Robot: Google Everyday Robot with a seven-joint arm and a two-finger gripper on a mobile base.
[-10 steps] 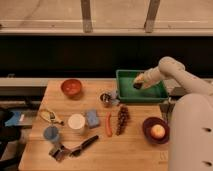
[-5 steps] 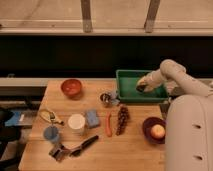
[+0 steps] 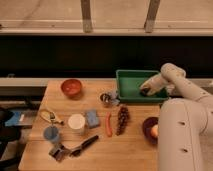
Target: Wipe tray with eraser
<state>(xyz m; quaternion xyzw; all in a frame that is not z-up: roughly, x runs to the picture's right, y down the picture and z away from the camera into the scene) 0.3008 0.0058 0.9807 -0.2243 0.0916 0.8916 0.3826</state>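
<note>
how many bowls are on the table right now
2. One orange bowl at the back left of the table; one dark bowl at the front right, beside the robot's body. No others show. The hand, shut on the eraser, is down in the green tray.

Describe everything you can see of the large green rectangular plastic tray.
The large green rectangular plastic tray sits flat at the wooden table's far right corner, open-topped, with raised sloping sides. Its floor looks bare on the left. The robot's gripper, shut, reaches down inside its right half; contact with the floor cannot be told. A small silvery cup stands near its front left corner.
</note>
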